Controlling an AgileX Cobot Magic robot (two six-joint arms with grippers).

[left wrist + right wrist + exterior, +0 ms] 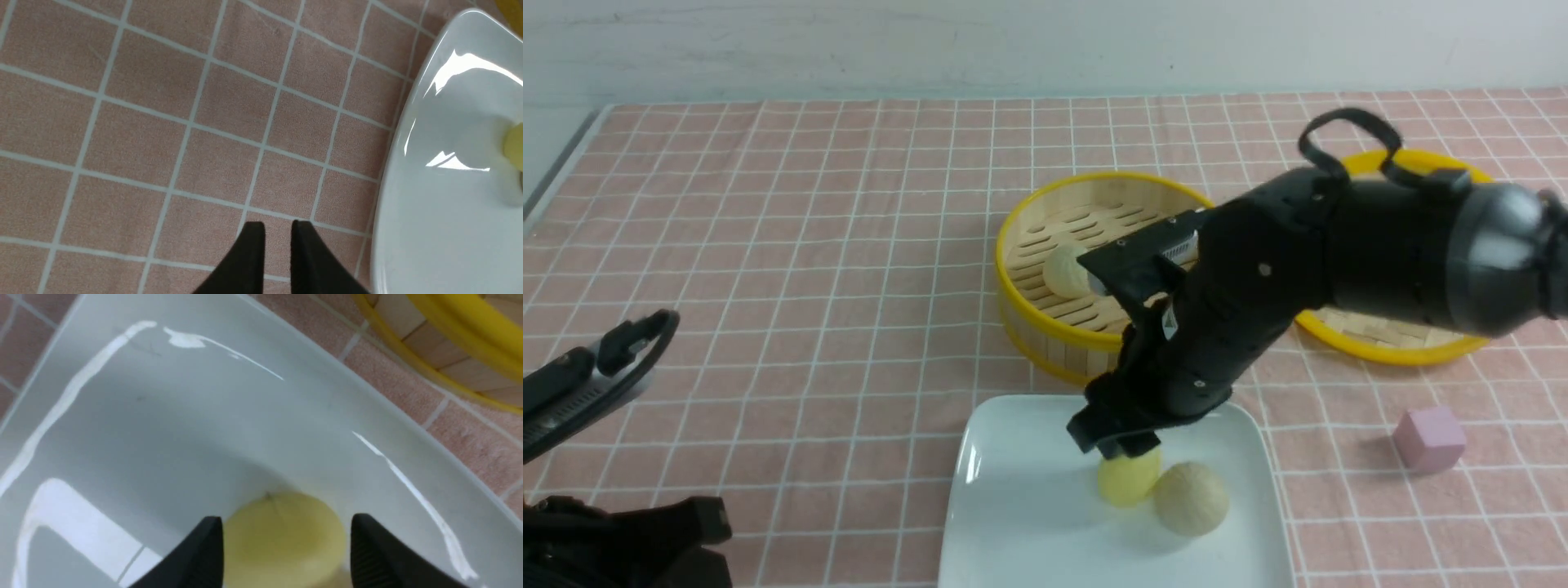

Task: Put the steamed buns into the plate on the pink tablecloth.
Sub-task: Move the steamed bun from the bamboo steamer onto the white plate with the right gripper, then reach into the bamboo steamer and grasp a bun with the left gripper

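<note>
A round bamboo basket (1054, 328) with a yellow rim and slatted floor stands right of centre in the front view; to its right a yellow-rimmed woven lid (1388, 341) lies flat, largely hidden; a small pink cube (1429, 439) sits nearer the camera, apart from both; a white wall (1013, 41) runs behind.

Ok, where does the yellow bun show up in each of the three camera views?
Front view: yellow bun low centre, on the plate, under the right gripper.
Left wrist view: only a sliver at the picture's edge, on the plate.
Right wrist view: close up between the right gripper's spread fingertips.
Shared landmark: the white plate.
</note>
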